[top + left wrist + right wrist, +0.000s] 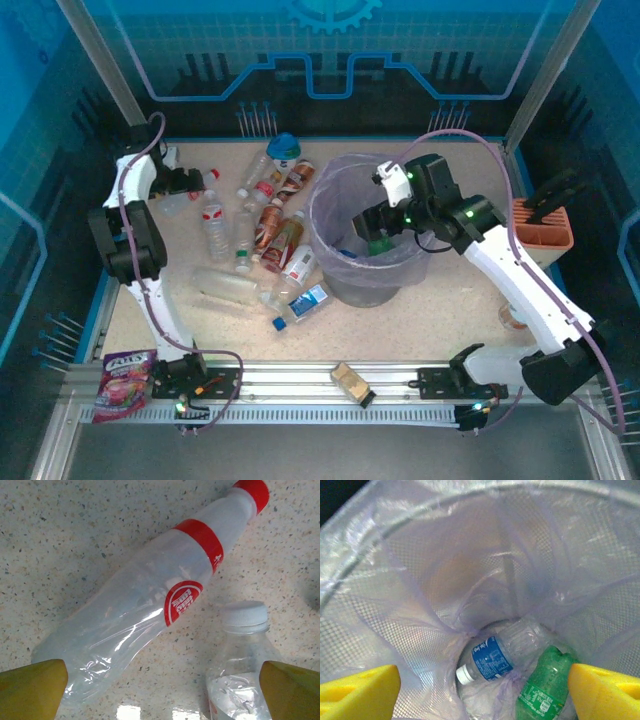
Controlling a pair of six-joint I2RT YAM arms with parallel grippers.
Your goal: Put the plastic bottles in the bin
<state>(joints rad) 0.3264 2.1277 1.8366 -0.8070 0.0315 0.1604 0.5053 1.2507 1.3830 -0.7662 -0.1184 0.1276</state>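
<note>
Left arm nearest the loose bottles
Left fingers spread empty over a red-capped bottle lying on the surface, base near them, long axis slanting away; right fingers released above the bin, a green bottle at its bottom

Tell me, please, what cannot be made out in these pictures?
- Left wrist: the white-capped clear bottle is cut off below its shoulder by the bottom edge.
- Right wrist: the green bottle is cut by the bottom edge.
- Top external: the right gripper partly hides the bin interior; label text on the scattered bottles is too small.
</note>
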